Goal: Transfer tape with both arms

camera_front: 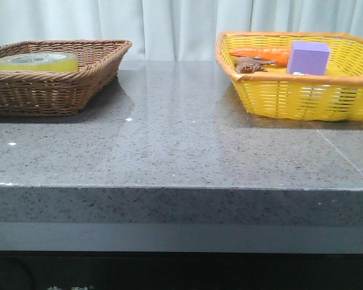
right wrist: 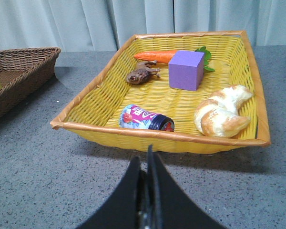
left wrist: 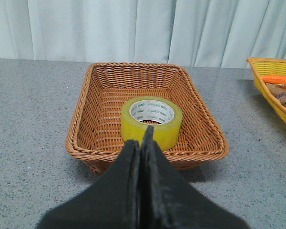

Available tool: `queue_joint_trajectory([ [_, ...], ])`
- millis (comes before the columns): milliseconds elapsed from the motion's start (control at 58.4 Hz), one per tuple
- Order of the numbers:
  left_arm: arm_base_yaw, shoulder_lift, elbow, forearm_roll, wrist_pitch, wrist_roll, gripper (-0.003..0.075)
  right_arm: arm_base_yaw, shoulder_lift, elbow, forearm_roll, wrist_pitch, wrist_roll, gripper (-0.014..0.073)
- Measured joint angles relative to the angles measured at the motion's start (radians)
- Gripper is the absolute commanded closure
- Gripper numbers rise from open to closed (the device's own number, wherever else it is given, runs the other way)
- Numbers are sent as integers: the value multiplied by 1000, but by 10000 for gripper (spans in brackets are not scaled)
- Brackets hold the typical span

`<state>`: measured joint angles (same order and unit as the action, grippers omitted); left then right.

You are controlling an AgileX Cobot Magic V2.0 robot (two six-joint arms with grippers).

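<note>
Both jaws pressed closed w/ nothing held, tape (left wrist: 152, 121) in brown basket (left wrist: 86, 143).

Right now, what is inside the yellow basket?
The yellow basket holds a carrot, a purple block, a brown toy animal, a small jar on its side and a croissant. Anything under them is hidden.

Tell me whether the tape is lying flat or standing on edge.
Flat: the tape rests in the brown basket with its core hole facing up.
</note>
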<state>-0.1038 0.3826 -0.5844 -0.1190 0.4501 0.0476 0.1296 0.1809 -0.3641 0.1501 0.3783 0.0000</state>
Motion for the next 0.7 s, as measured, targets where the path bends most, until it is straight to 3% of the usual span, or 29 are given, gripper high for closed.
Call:
queue_joint_trajectory([
  [325,0,-45,42,0,-2,0,740,0,0,0,0,0,0,683],
  [702,0,-345,321,1,-2,0,740,0,0,0,0,0,0,683],
])
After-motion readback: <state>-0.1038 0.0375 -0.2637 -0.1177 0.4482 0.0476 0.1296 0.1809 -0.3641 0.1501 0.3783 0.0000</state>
